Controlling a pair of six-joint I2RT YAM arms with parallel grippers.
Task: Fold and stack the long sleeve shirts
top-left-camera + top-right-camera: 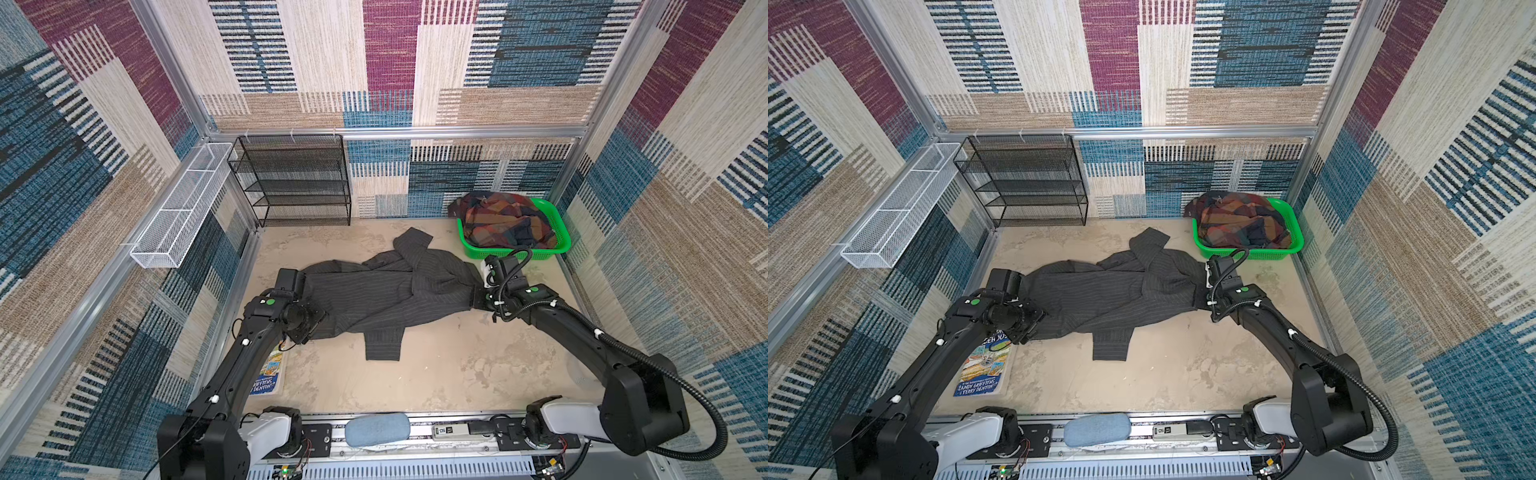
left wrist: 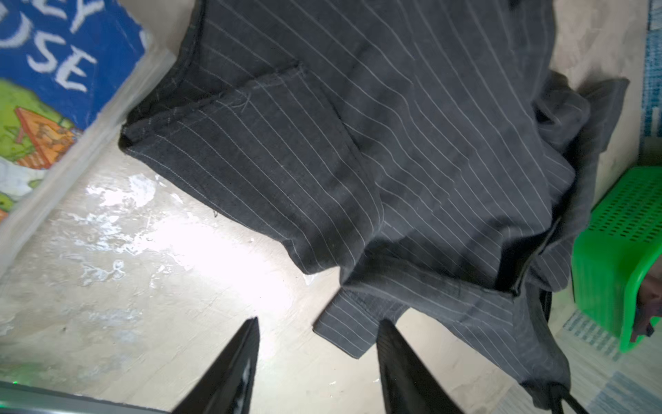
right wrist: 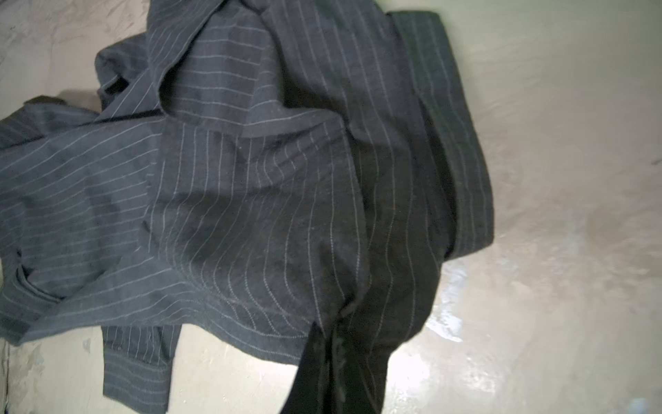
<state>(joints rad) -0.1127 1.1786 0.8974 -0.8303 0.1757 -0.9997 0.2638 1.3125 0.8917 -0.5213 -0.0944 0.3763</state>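
The left gripper point(image 2: 318, 320) stood open, its two black fingers point(image 2: 233, 365) spread apart with nothing between them, over the bare table point(image 2: 143, 304) at the near-left edge of the pinstriped shirt point(image 2: 412, 143). A striped cuff point(image 2: 344, 333) lay just beside the fingertips; contact could not be determined. The right gripper point(image 3: 331, 344) was closed on a bunched fold at the right end of the same shirt, and the creases in the cloth converged on the pinch point. In both top views the pinstriped shirt point(image 1: 386, 291) point(image 1: 1113, 295) lay across the middle of the table between the two arms. It was dark charcoal with thin pale stripes, wrinkled, with layers overlapping. One sleeve point(image 1: 383, 345) extended toward the near edge and lay flat on the table. Another part of the garment point(image 1: 411, 243) pointed toward the far wall. The plaid shirt point(image 1: 505, 222), in rust, orange and navy, sat crumpled inside the green basket point(image 1: 561, 245) in the far-right corner, apart from the pinstriped shirt. Part of it draped over the basket's far-left rim. The right arm's wrist stood just on the near side of the basket. A book point(image 1: 982, 370) with a blue cover lay at the near-left edge of the table, partly hidden by the left arm.
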